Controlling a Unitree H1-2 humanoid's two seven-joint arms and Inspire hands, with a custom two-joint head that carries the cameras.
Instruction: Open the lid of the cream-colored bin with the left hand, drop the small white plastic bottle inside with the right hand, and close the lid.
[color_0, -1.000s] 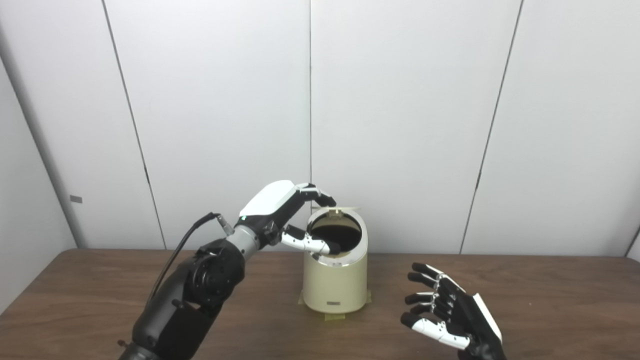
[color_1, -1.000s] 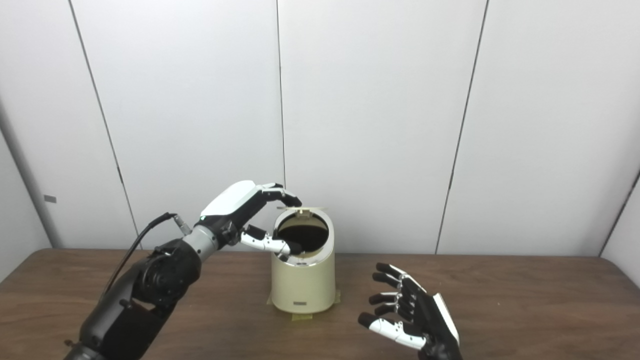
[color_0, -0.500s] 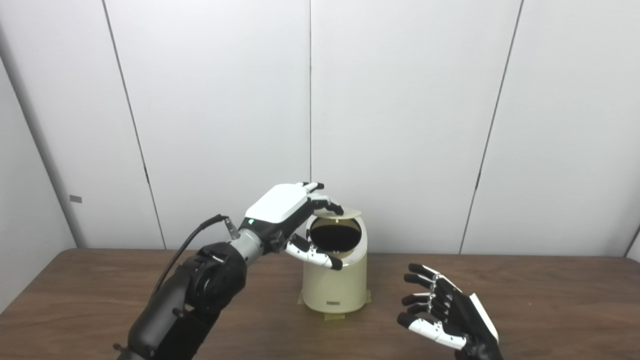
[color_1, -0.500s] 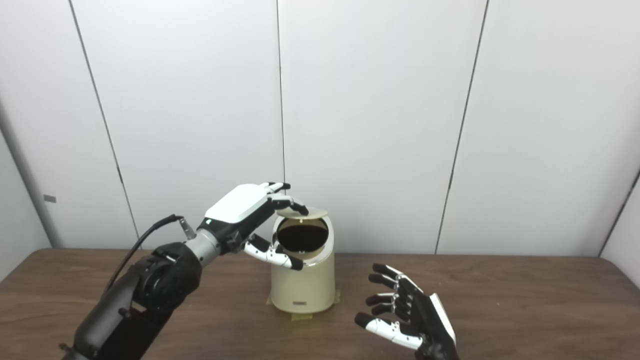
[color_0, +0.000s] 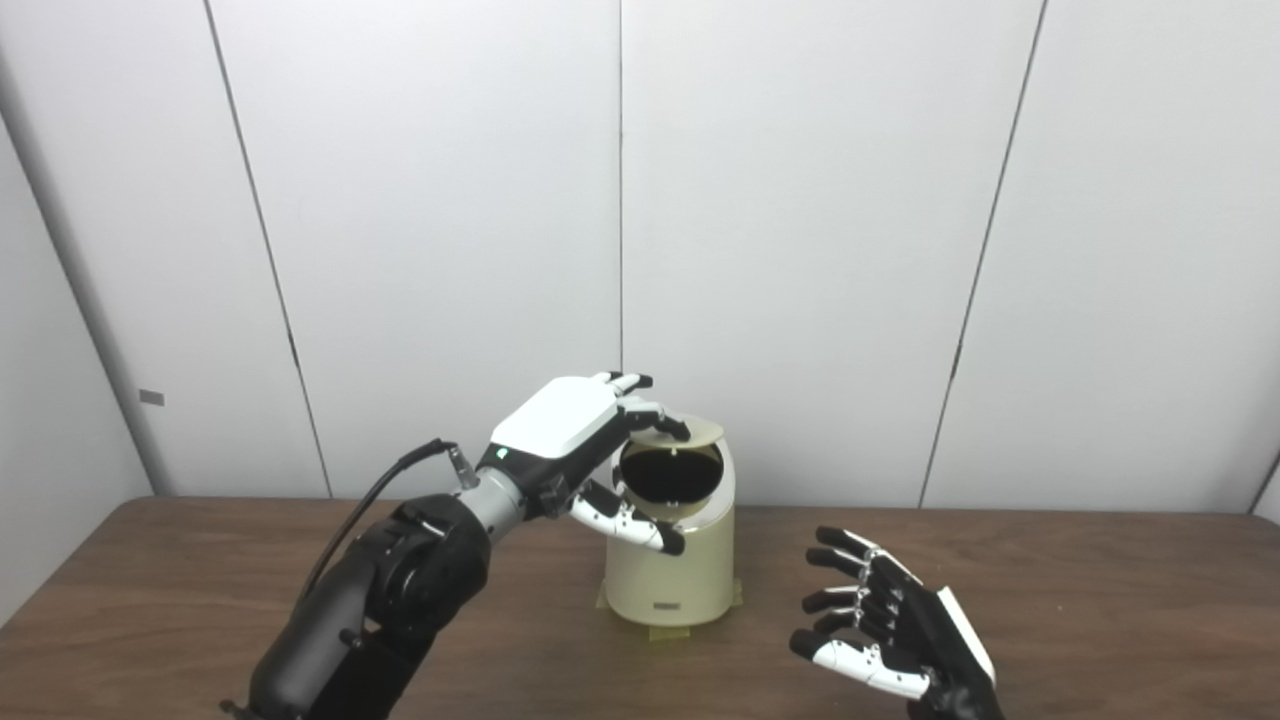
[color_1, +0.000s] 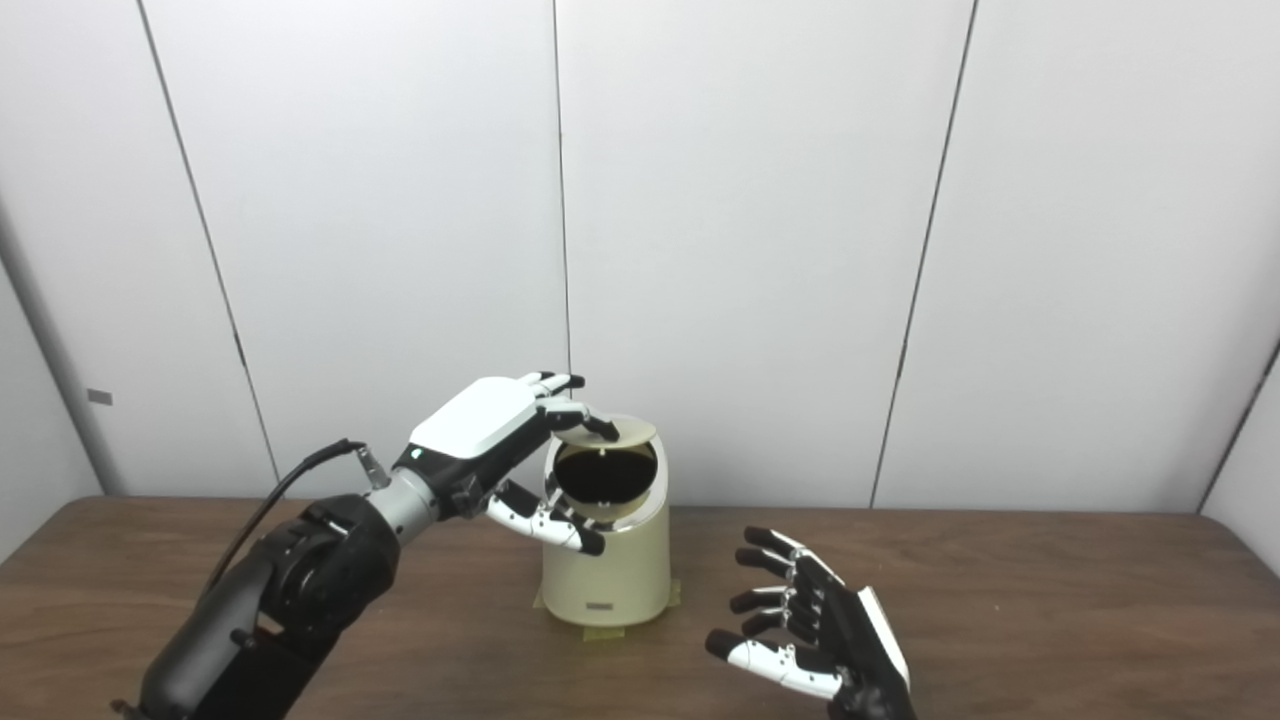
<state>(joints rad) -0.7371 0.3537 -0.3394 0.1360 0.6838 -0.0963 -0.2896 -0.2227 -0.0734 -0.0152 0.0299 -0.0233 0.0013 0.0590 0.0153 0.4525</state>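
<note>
Brown wooden table (color_0: 1100, 600), white panelled wall (color_0: 800, 250)

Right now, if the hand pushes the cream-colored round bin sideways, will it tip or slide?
The cream-colored round bin is taller than wide, so a push near its rim could tip it. Yellow tape shows at its base on the brown wooden table, so it probably will not slide. It looks like light plastic.

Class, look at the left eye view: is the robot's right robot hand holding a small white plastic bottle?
No, the right robot hand hangs over the brown wooden table with fingers spread and nothing in it.
</note>
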